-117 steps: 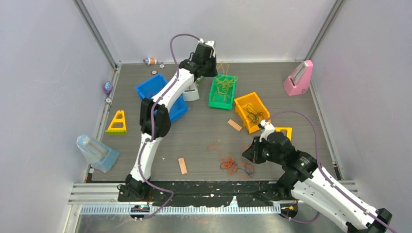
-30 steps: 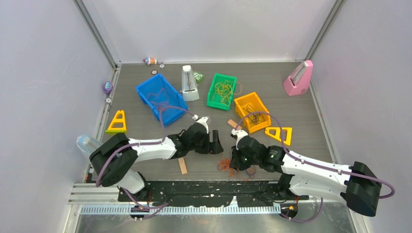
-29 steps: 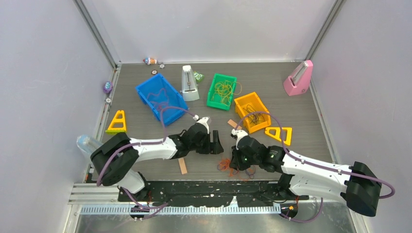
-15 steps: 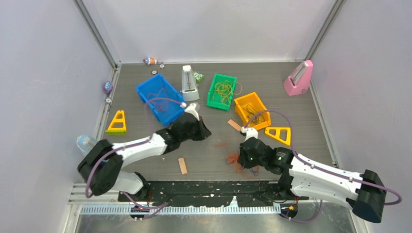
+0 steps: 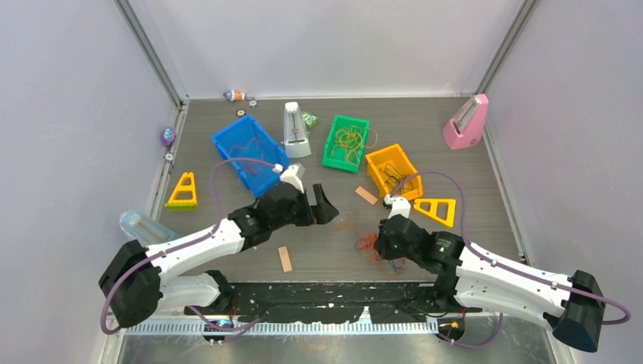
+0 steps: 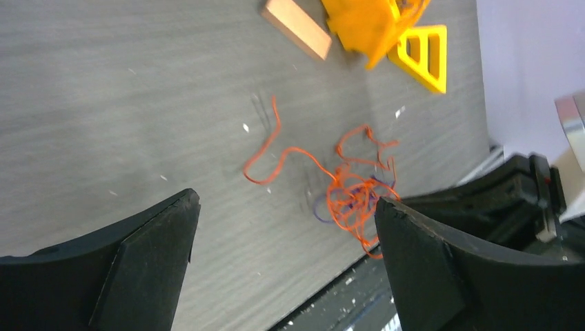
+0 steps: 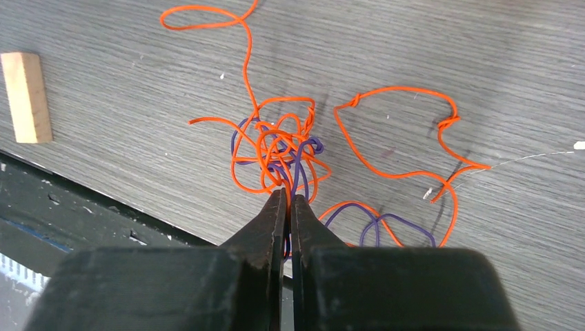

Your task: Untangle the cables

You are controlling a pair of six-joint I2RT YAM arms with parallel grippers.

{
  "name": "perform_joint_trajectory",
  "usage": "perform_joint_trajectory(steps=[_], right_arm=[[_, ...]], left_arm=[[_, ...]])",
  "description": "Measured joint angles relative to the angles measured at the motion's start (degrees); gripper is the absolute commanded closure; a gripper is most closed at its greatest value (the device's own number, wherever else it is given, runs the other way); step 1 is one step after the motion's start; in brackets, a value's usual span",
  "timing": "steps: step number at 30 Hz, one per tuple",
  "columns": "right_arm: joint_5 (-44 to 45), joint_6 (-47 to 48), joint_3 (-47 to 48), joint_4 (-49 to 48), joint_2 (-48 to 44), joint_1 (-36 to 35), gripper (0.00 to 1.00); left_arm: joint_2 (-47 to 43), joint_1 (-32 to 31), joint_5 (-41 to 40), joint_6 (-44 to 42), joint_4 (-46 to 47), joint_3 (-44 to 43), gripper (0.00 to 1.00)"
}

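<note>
A loose tangle of orange and purple cables (image 5: 368,244) lies on the grey table near the front edge. In the right wrist view my right gripper (image 7: 288,198) is shut on orange and purple strands at the near side of the tangle (image 7: 276,148). My left gripper (image 5: 323,208) hovers to the left of the tangle and farther back, open and holding nothing. In the left wrist view the left gripper (image 6: 284,201) is wide apart, with the cables (image 6: 352,196) on the table beyond it. Orange strands trail away from the knot.
Green bin (image 5: 334,155) holds yellow cables; orange bin (image 5: 377,161) holds dark ones; blue bin (image 5: 250,155) stands at the left. Tan strips (image 5: 284,258) (image 5: 366,195), yellow triangles (image 5: 183,191) (image 5: 435,210), white metronome (image 5: 295,130), pink metronome (image 5: 466,121), clear container (image 5: 144,227).
My left gripper drew back from the tangle toward the left rear and now stands open. My right gripper shifted right, still shut, and the tangle moved with it.
</note>
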State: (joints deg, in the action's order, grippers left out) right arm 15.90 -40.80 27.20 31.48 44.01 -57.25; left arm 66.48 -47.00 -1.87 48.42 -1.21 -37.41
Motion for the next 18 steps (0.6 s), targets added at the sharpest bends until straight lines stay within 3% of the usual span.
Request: perform_joint_trajectory(steps=[5, 12, 18], right_arm=[[-1.0, 0.4, 0.0, -0.2, 2.4, 0.0, 0.94], [-1.7, 1.0, 0.6, -0.7, 2.0, 0.0, 0.94], [-2.1, 1.2, 0.8, -1.1, 0.9, 0.0, 0.95]], left_arm=[[6.1, -6.2, -1.8, 3.3, -0.5, -1.8, 0.02], [22.2, -7.6, -1.0, -4.2, -3.8, -14.8, 0.17], [29.5, -7.8, 2.2, -8.1, -5.6, -18.0, 0.2]])
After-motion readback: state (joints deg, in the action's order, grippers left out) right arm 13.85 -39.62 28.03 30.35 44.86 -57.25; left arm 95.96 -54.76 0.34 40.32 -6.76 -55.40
